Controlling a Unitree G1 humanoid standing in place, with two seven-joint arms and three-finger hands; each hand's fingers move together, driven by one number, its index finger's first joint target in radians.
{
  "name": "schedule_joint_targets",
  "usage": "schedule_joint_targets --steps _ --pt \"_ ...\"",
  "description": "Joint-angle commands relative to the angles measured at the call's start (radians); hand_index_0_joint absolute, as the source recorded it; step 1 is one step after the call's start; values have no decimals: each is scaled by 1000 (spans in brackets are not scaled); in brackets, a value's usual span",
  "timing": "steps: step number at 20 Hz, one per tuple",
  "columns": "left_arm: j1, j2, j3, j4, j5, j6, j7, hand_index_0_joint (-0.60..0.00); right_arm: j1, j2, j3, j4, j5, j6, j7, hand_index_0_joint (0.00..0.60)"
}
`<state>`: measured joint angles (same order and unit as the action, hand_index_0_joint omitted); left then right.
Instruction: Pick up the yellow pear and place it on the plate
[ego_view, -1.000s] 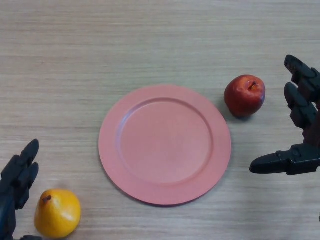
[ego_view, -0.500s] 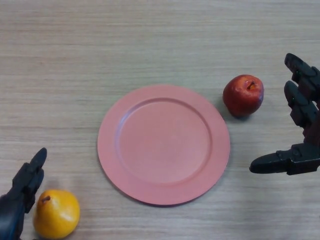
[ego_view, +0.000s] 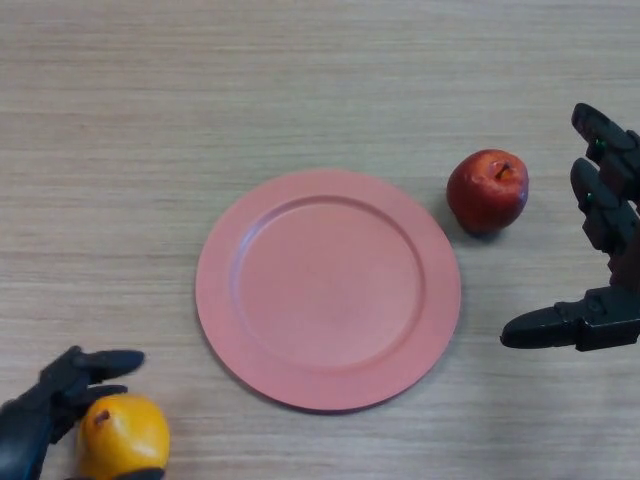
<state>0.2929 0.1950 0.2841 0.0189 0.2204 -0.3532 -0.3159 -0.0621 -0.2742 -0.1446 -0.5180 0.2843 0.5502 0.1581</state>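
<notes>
While over pear (ego_view: 122, 437), left hand (ego_view: 55, 397)

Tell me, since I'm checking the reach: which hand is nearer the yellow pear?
Left. The left hand curves over the yellow pear at the near-left corner; the right hand hangs open far across, beyond the plate.
</notes>
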Motion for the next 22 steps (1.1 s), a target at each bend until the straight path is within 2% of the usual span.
schedule_joint_targets --steps 1,6,10,12,13,15,16,17,18,19,22 --pt "-3 48 24 -19 46 -120 55 -600 -35 -32 -69 -48 19 -101 1 0" --pt "3 42 25 -146 11 -49 -22 -600 -38 -34 -65 -47 23 -88 -1 0" --pt "-52 38 24 -280 -45 -2 -27 -600 -35 -29 -61 -41 21 -109 -3 0" --pt "-100 56 28 -344 -100 80 -63 -600 -42 -32 -59 -37 20 -108 -4 0" --pt "-141 70 25 -325 -106 38 -53 -600 -43 -34 -56 -32 8 -115 -2 0" --pt "-224 105 -17 -285 -69 -8 -29 -600 -50 -30 -50 -33 8 -112 -8 0" --pt "-251 120 -45 -304 -76 44 -61 -600 -49 -29 -47 -33 6 -116 -8 0" --pt "-288 124 -81 -271 -65 22 -64 -600 -53 -30 -48 -34 8 -112 -7 0" --pt "-322 131 -113 -233 1 -19 -45 -600 -53 -30 -45 -33 4 -118 -7 0" --pt "-359 127 -151 -203 10 3 -35 -600 -48 -27 -43 -36 2 -119 -8 0" --pt "-491 93 -254 31 203 -143 210 -600 -43 -24 -46 -49 11 -109 -13 0"
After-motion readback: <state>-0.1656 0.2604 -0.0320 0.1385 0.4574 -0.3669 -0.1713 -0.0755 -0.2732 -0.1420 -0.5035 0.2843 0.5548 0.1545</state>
